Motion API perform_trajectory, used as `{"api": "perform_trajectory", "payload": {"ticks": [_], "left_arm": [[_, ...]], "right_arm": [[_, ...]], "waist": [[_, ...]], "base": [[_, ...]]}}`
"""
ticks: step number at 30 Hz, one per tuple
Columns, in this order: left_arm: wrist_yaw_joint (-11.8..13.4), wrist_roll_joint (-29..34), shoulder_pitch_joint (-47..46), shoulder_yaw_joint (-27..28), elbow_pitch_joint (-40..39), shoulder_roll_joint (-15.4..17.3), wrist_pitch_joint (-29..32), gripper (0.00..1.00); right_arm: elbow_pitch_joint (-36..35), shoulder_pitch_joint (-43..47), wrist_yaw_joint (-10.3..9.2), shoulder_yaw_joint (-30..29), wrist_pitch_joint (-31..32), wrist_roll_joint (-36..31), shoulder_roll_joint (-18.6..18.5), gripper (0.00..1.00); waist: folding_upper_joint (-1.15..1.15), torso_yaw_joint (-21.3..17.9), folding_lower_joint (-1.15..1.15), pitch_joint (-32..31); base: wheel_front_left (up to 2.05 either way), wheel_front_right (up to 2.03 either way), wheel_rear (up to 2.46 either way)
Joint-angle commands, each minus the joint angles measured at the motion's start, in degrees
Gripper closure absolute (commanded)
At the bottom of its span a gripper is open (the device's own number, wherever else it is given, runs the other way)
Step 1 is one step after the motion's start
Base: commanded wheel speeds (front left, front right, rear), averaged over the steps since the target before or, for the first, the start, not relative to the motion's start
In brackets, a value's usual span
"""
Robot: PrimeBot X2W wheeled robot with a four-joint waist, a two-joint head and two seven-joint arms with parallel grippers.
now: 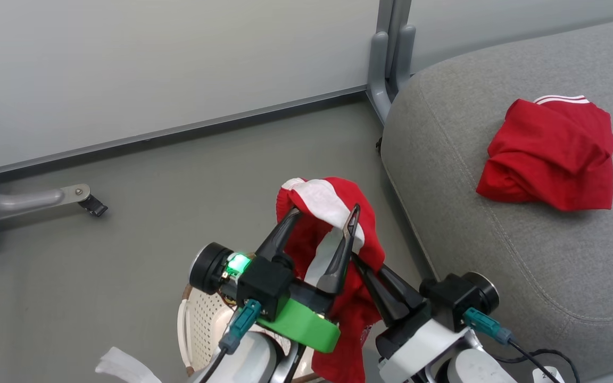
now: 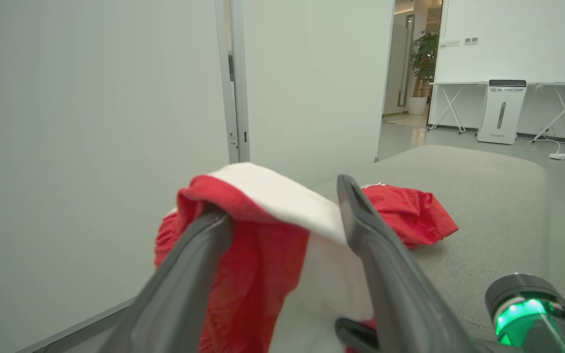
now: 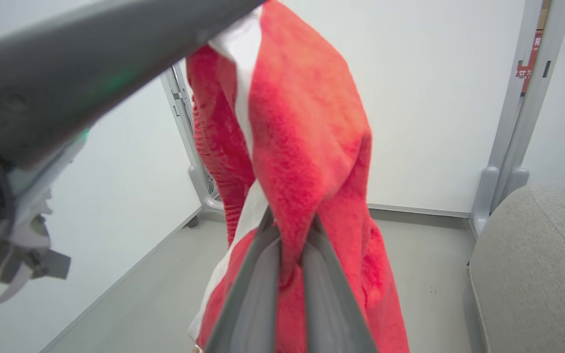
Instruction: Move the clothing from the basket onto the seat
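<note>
A red garment with white trim, part of the clothing [image 1: 338, 202], hangs in the air above the floor, beside the seat [image 1: 498, 255]. It drapes over the spread fingertips of my left gripper [image 1: 326, 213], which stands open. My right gripper [image 1: 358, 261] is shut on a fold of the same garment lower down, and the wrist view shows the pinch on the clothing [image 3: 307, 147] by the right gripper [image 3: 293, 230]. A second red piece [image 1: 548, 154] lies crumpled on the grey seat. The cream basket [image 1: 200, 324] stands on the floor under my left arm.
Pale partition walls with grey metal feet [image 1: 46, 199] close off the floor on the left and at the back. A grey post [image 1: 389, 58] stands at the seat's far corner. A white cloth corner [image 1: 123, 367] shows at the bottom edge.
</note>
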Motion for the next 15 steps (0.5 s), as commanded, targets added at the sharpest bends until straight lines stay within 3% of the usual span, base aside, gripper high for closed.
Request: {"api": "perform_trajectory", "payload": {"ticks": [1,7,15], "left_arm": [[0.4,0.6,-0.9,0.2,0.2,0.4,-0.2,0.0],[1.1,1.1,0.1,0.7,0.6,1.7,-0.2,0.0],[1.6,1.5,1.3,1.3,1.3,4.6,-0.2,0.0]], "right_arm": [[-0.3,0.9,-0.06,-0.5,0.0,-0.5,-0.2,1.0],[-2.1,1.7,-0.06,-4.0,0.0,-1.3,-0.2,1.0],[-7.7,1.3,-0.06,-9.5,0.0,-2.5,-0.3,1.0]], "waist": [[0.0,-0.2,0.0,0.0],[0.0,-1.4,0.0,0.3],[0.0,-5.8,0.0,3.0]], "base": [[0.0,0.0,0.0],[0.0,0.0,0.0],[0.0,0.0,0.0]]}}
